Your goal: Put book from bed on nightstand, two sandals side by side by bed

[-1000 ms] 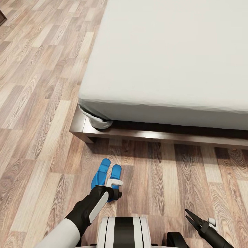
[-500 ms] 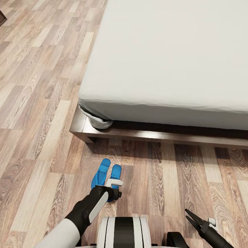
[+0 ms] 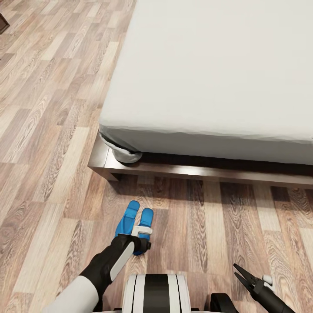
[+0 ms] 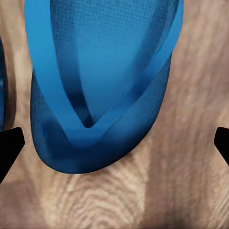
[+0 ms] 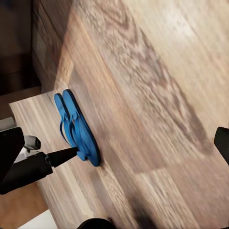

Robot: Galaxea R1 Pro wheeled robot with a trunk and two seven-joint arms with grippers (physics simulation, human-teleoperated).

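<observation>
The wood-plank floor (image 3: 48,143) is seen carrying the bed (image 3: 182,171), whose dark brown frame rests directly on the planks with a pale grey mattress (image 3: 217,69) laid on top. Two bright blue sandals (image 3: 134,219) are laid side by side on the floor, with a narrow strip of floor between them, near the corner of the bed frame. Nothing can be made out on the mattress surface.
</observation>
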